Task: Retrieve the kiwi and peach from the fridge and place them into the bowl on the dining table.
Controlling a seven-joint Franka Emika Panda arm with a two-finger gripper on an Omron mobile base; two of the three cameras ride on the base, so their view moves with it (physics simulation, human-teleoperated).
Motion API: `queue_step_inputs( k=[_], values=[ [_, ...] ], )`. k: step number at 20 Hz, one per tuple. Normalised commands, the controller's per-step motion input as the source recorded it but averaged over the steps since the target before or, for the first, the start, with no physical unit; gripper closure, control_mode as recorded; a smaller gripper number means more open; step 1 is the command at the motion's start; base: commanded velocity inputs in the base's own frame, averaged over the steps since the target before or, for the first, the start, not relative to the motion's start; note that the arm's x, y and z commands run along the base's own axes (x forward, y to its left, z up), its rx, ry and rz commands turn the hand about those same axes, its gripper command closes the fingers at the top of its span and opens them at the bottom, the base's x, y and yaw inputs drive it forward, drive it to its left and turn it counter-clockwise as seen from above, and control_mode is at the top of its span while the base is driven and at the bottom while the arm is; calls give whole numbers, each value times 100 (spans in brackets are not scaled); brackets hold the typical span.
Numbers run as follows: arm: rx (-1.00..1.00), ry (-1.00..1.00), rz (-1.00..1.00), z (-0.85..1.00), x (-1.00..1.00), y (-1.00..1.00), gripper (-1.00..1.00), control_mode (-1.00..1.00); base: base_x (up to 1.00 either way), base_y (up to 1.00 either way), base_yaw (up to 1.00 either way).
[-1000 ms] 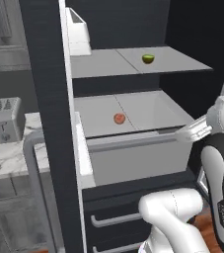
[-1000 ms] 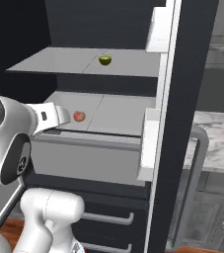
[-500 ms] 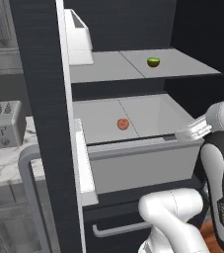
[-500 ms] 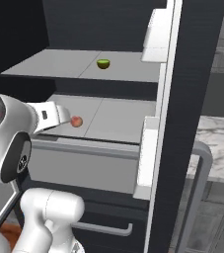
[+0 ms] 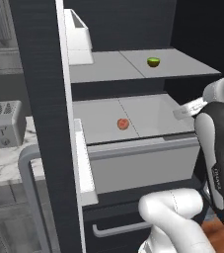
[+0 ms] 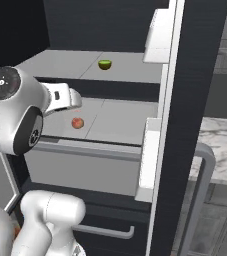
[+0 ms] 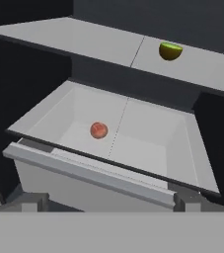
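Note:
The fridge (image 5: pixel 34 74) stands open, its grey shelves in front of me. The kiwi (image 5: pixel 153 62) (image 6: pixel 104 64) (image 7: pixel 170 51), small and olive-green, lies on the upper shelf. The peach (image 5: pixel 123 123) (image 6: pixel 77 122) (image 7: pixel 98 130), orange-red, sits on the lower shelf (image 7: pixel 148 148), left of its middle seam. My gripper (image 7: pixel 111 201) is open and holds nothing; it hangs in front of the lower shelf, short of the peach and a little to its right. My hand (image 5: pixel 187 108) (image 6: pixel 60 97) shows beside the shelves. The bowl and the dining table are out of view.
A grey drawer front (image 5: pixel 138 165) juts out below the lower shelf. White door bins (image 5: pixel 79 39) (image 6: pixel 157 35) hang on the open door. A toaster (image 5: pixel 4 123) stands on a marble counter (image 6: pixel 220 145) beyond the door, with its long grey bar handle (image 5: pixel 29 197).
The whole picture has shifted and the fridge shelves have grown, so the base has moved closer. The hand has risen a little beside the lower shelf. The jaws stay open.

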Motion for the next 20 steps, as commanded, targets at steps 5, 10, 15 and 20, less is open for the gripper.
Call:
queue_step_inputs(
  k=[5,10,15,20],
  values=[
    [0,0,-12,12,43,0,-100,-100,0,0,0],
    [4,-2,-14,0,59,-3,-100,-100,0,0,0],
    [16,-7,-20,0,48,-4,-100,-100,0,0,0],
    [19,-3,-11,12,31,-8,-100,-100,0,0,0]
  ],
)
